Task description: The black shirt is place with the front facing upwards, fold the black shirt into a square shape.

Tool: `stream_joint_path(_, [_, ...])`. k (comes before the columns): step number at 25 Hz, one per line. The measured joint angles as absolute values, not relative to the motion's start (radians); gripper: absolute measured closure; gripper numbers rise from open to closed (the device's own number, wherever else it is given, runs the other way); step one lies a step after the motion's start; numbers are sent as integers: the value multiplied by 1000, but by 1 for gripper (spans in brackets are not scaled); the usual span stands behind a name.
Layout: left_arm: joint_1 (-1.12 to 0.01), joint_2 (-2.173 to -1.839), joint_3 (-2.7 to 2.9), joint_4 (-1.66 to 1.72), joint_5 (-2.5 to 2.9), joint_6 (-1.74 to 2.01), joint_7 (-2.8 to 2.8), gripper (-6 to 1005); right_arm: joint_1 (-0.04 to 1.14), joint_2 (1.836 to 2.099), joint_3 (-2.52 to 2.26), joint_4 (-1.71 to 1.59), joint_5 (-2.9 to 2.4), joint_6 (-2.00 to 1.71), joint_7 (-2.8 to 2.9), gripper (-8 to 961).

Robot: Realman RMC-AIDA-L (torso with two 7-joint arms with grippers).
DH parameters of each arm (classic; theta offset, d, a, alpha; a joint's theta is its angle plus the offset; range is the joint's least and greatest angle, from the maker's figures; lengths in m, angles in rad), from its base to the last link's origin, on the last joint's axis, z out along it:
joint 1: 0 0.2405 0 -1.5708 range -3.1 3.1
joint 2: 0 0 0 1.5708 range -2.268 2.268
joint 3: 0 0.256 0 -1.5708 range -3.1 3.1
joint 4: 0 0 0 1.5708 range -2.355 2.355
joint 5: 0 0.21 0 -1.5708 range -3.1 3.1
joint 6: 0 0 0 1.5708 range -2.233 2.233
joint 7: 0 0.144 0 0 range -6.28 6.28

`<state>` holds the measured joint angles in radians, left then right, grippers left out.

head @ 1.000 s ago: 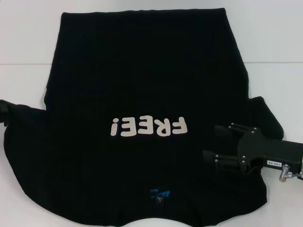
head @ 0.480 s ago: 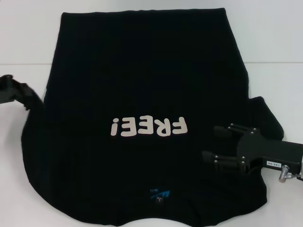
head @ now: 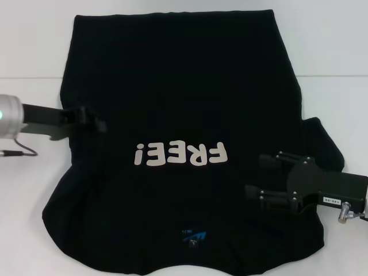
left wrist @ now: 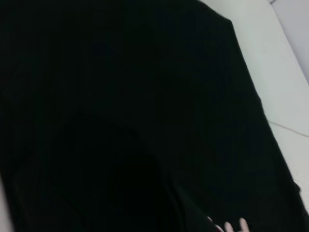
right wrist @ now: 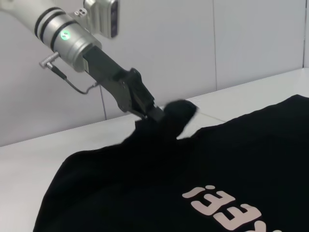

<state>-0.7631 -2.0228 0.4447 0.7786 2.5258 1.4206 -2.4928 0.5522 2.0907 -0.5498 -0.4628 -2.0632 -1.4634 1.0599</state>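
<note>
**Left sleeve carried inward over the shirt**

Since a moment ago my left hand (head: 95, 122) has pulled the sleeve inward from the left edge, and it is clamped on that cloth, lifted above the black shirt (head: 178, 86) spread face-up on the white bench (head: 333, 52). My right hand (head: 265, 175) hovers spread over the shirt's right side.
</note>
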Motion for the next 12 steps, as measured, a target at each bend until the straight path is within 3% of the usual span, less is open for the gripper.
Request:
stream_joint_path(4, [-768, -2004, 441, 685, 2473, 1416, -2476, 966, 552, 2091, -550, -462, -2065, -1463, 1060, 168])
stream_joint_path(12, [-702, -1936, 426, 548, 2219, 1483, -2303, 764, 547, 2089, -543, -463, -2058, -1465, 1067, 178])
